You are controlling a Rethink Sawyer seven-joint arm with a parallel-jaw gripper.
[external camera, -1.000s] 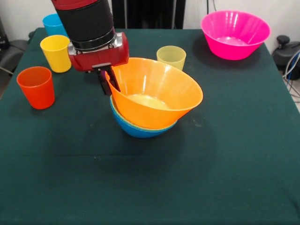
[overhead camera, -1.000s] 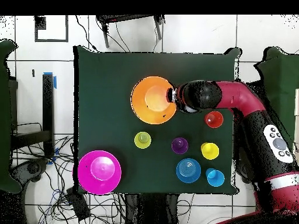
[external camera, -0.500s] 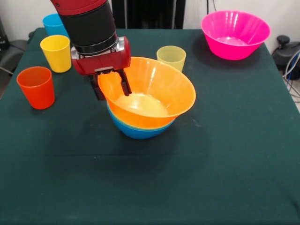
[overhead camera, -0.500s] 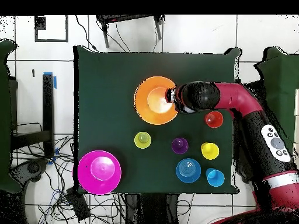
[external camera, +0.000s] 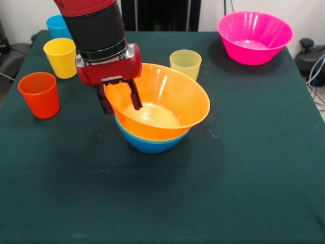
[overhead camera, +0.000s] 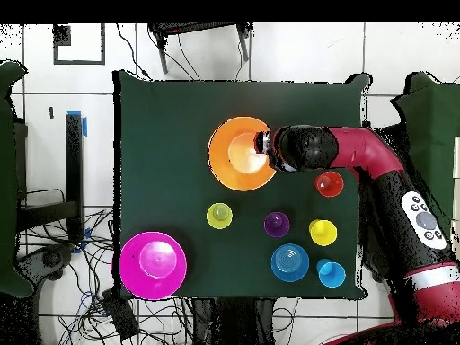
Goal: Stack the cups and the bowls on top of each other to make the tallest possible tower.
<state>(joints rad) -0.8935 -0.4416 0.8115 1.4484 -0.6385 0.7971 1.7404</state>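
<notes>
The gripper (external camera: 120,98) straddles the left rim of the large orange-yellow bowl (external camera: 167,99), one finger inside and one outside, the jaws apparently spread a little off the wall rather than pinching it, though the front view leaves that uncertain. That bowl sits nested and nearly level in the medium blue bowl (external camera: 147,142) near the middle of the green worktop (external camera: 244,173). Standing apart are the orange cup (external camera: 39,94), yellow cup (external camera: 60,57), blue cup (external camera: 59,27), pale yellow-green cup (external camera: 185,63), purple cup (overhead camera: 277,224), small blue bowl (overhead camera: 290,262) and pink bowl (external camera: 255,37).
</notes>
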